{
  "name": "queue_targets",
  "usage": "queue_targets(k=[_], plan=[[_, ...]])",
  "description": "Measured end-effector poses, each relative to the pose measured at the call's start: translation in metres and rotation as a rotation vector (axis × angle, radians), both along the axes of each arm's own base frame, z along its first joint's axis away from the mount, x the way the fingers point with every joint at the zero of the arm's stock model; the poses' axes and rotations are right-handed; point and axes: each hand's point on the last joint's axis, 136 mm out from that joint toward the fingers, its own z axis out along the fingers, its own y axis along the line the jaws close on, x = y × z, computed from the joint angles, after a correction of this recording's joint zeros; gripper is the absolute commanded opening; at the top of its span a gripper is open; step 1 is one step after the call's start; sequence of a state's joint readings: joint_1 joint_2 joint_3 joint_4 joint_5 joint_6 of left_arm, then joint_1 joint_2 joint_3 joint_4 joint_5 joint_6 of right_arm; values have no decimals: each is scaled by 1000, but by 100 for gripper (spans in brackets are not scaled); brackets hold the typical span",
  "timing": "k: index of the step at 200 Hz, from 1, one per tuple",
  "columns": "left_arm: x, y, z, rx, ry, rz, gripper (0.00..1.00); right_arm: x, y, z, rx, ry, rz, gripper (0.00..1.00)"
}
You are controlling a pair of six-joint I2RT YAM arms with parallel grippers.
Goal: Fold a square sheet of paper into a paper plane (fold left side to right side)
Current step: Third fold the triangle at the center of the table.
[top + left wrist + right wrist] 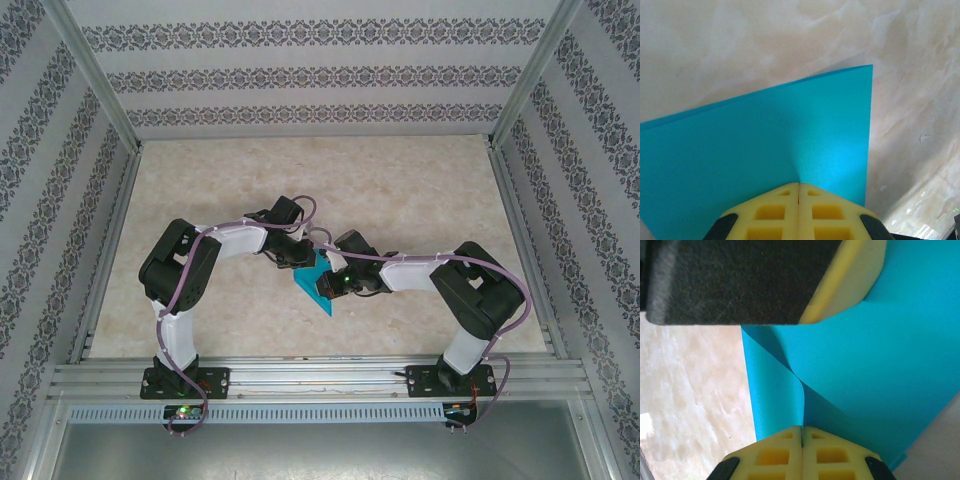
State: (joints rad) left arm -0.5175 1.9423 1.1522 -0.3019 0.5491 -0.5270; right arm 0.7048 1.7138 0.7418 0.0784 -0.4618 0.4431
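The teal-blue square sheet of paper (318, 291) lies between the two grippers on the middle of the table. My left gripper (300, 262) is shut, and in the left wrist view its yellow tips (798, 185) pinch the sheet (765, 140), which puckers at the tip. My right gripper (337, 283) is shut as well. In the right wrist view (802, 429) a curled edge of the sheet (880, 365) runs into the seam between its jaws. The left gripper's black and yellow finger (740, 280) crosses the top of that view, against the paper.
The beige marbled table (300, 180) spreads behind and beside the arms. Aluminium rails (320, 378) run along the near edge with both arm bases on them. Patterned walls (40, 200) close in the left, right and back sides.
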Motion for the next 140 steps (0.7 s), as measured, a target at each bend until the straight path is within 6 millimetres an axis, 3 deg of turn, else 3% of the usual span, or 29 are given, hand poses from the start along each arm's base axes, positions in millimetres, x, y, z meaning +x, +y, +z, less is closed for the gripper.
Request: queue_targets(k=[140], plan=[[0,0,0,0,0,0,3,2,0,6,11,-14,-2,0]])
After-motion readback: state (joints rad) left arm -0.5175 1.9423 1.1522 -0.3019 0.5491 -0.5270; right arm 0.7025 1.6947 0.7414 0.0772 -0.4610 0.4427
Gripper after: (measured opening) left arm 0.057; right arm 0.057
